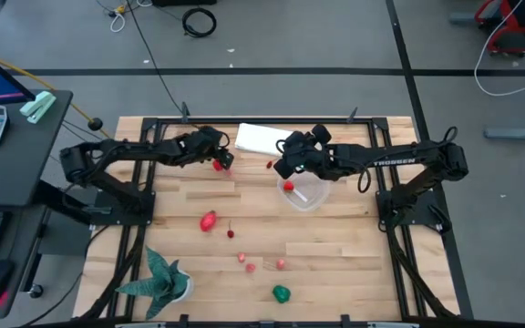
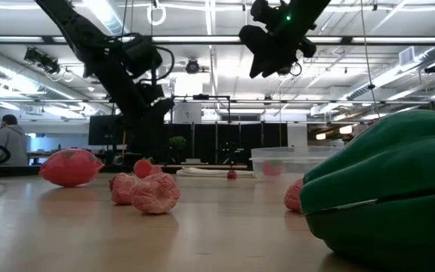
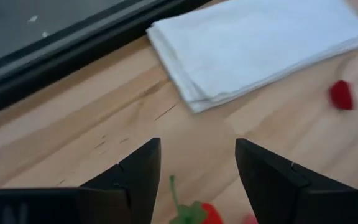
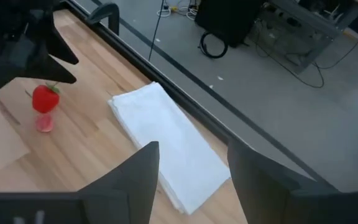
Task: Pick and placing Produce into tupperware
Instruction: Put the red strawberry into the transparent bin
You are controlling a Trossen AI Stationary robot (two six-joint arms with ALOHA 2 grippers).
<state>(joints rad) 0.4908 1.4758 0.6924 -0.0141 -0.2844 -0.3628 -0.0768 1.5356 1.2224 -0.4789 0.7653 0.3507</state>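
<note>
A green toy vegetable [image 2: 387,189] fills the low view's near corner. The left end effector [image 3: 194,180], fingers spread and empty, is poised over a red strawberry [image 3: 197,213] at about 10 o'clock on the table [image 1: 354,246]. It should probably centre on the fruit, drop straight, then close gently. The tub [image 1: 305,192] sits at 3 o'clock from it, under the right end effector [image 4: 191,180], which is open and empty. Other pieces [image 1: 209,220] lie towards 6 o'clock.

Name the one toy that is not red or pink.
The green toy at the table's near edge, right of the potted plant. Every other piece is red or pink.
</note>
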